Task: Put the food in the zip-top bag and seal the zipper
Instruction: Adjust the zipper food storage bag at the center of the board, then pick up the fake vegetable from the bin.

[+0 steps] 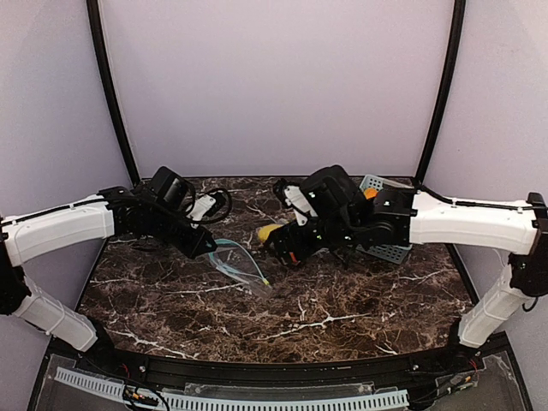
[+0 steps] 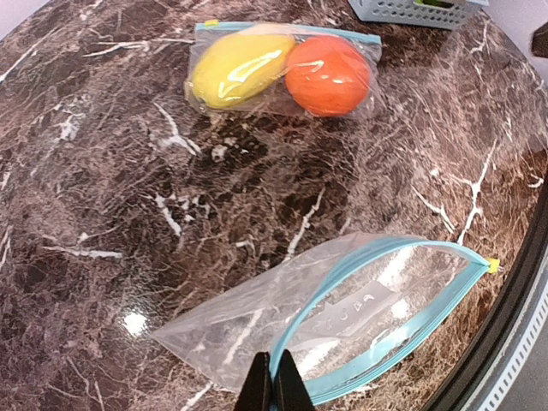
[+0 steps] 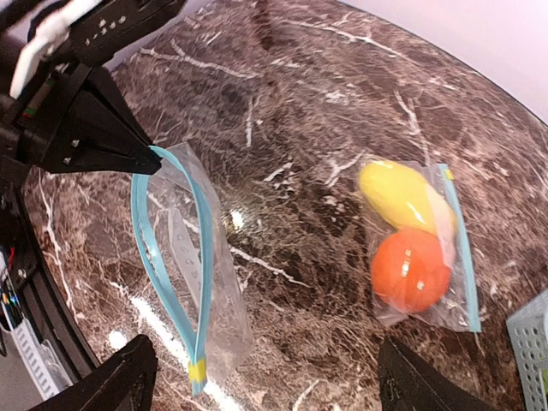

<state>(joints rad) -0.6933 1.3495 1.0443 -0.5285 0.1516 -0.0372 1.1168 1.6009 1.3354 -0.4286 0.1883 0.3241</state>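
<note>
My left gripper (image 2: 274, 390) is shut on the blue zipper rim of an empty clear zip-top bag (image 2: 257, 321), whose mouth gapes open towards a yellow slider tab (image 2: 492, 265). Farther back lies a second clear bag (image 2: 282, 64) with its blue zipper strip flat. It holds two pieces of food, a yellow oblong (image 2: 240, 68) and an orange-red ball (image 2: 328, 75). My right gripper (image 3: 270, 390) hovers open above the table between the two bags, with nothing between its fingers (image 3: 120, 385). From above, the left gripper (image 1: 205, 244) and right gripper (image 1: 278, 247) flank the empty bag (image 1: 241, 267).
A grey perforated basket (image 1: 387, 250) stands at the back right under the right arm, with an orange piece (image 1: 370, 193) in it. The dark marble table (image 1: 300, 317) ends in a black rim near the arm bases.
</note>
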